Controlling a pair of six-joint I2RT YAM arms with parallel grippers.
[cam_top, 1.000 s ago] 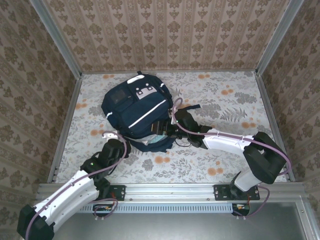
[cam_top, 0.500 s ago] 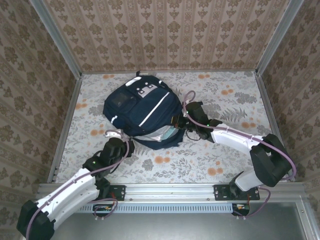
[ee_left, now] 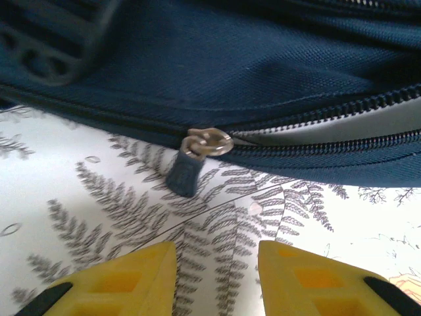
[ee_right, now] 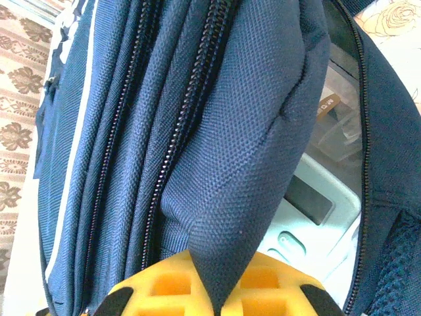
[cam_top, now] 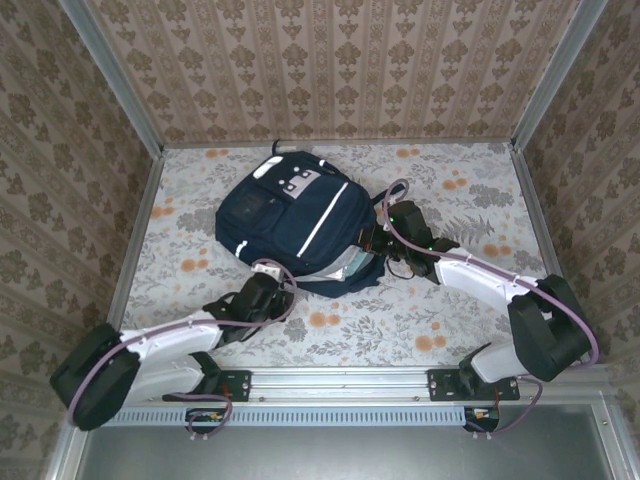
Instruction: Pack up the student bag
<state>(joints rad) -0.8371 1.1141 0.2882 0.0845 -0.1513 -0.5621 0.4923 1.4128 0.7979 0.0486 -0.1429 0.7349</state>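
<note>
**Mia:** Where is the student bag (cam_top: 290,215)?

**Tom:** It lies flat on the table (cam_top: 400,330), about in the middle. It is a bit closer to the far edge and the left side. From above you can see its white stripe and the grey patch near its far end.

**Mia:** What is the right gripper (cam_top: 365,243) doing?

**Tom:** From above it sits at the right side of the bag, touching it. But you can't see its fingers there. The right wrist camera shows them well. The yellow fingers (ee_right: 158,289) are pressed together on a fold of the blue cloth, so it is pinching the bag.

**Mia:** Can you see inside the bag?

**Tom:** Yes, in the right wrist view. The bag gapes open beside the fold. Inside is a pale gadget (ee_right: 309,210) with a small grey window. From above it is just a bit of light colour at the bag's near edge.

**Mia:** And the left gripper (cam_top: 270,282)?

**Tom:** From above it is at the near edge of the bag. Its own camera shows two yellow fingers (ee_left: 125,283) spread apart with nothing between them. Just past them a blue zip pull (ee_left: 184,174) rests on the table. It hangs from a zip (ee_left: 329,141) that is open to the right of it. The fingers are not touching the pull.
</note>
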